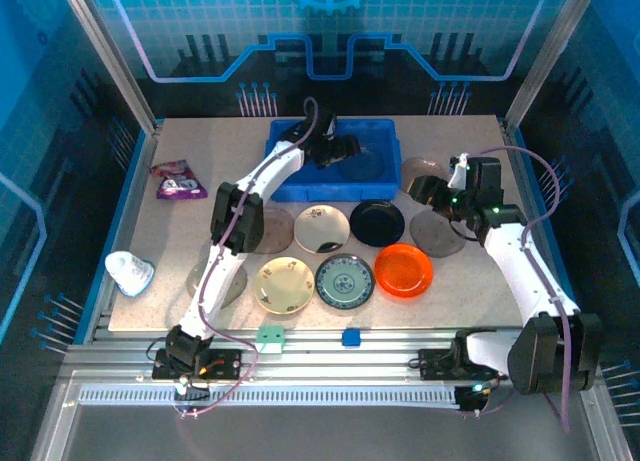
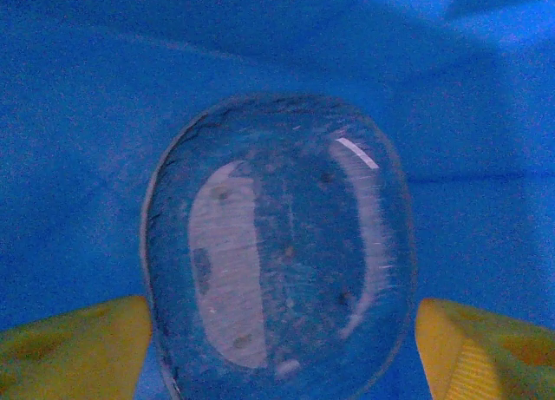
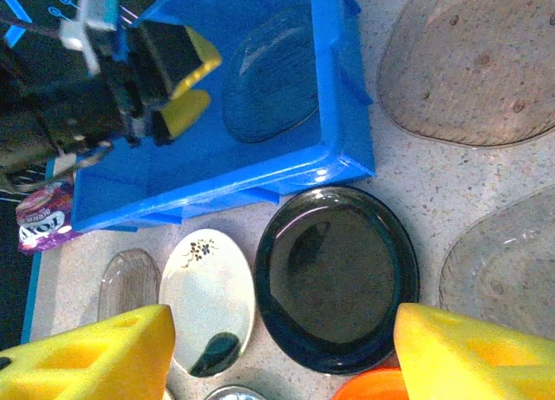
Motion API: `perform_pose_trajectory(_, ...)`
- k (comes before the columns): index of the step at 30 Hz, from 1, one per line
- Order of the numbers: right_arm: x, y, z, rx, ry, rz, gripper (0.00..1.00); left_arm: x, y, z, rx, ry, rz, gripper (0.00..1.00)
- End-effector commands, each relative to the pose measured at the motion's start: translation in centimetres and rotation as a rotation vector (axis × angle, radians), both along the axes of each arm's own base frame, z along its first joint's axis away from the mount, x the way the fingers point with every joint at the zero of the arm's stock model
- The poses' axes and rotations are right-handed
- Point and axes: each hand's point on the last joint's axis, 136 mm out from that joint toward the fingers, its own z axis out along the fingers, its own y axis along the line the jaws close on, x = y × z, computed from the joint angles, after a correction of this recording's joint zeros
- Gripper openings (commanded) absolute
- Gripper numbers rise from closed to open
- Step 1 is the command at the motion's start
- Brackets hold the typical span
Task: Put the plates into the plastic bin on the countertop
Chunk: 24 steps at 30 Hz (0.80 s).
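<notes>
At far left you see a purple snack packet (image 1: 180, 179) on the beige speckled surface (image 1: 480, 281). Next, the left end effector (image 3: 206, 81) sits inside the shallow bright-blue rectangular plastic bin (image 1: 300, 189). Its yellow fingers (image 2: 78, 348) are spread wide and grip nothing. A smoky translucent round plate (image 2: 277, 252) lies flat on the bin floor just beside the fingertips. In front of the bin, on the surface, lie a cream floral plate (image 1: 322, 228), a glossy black plate (image 3: 334, 274), a blue-green patterned plate (image 1: 345, 280) and an orange-red plate (image 1: 404, 270). At right, the right end effector (image 3: 282, 331) hovers to the right of the black plate, jaws wide apart and empty. Two smoky grey plates (image 3: 473, 66) lie beside it.
</notes>
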Motion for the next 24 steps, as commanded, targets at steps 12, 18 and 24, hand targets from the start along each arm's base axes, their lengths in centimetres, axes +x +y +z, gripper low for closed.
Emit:
perform_pose_trajectory(12,-7.2,-0.9,-2.8,-0.059,0.102,-0.015,0.67,-9.6,2.2,16.3,0.104,-0.244,-0.064,0.99)
perform_pose_trajectory(18,-10.3,0.4,-5.7,-0.08,0.198,0.021,0.66,-15.6,1.9,17.5,0.028,-0.313,-0.146,0.99)
perform_pose_trajectory(24,-12.3,2.0,-8.9,-0.104,0.291,0.062,0.62,-20.3,1.8,16.0,-0.013,-0.262,-0.215,0.99)
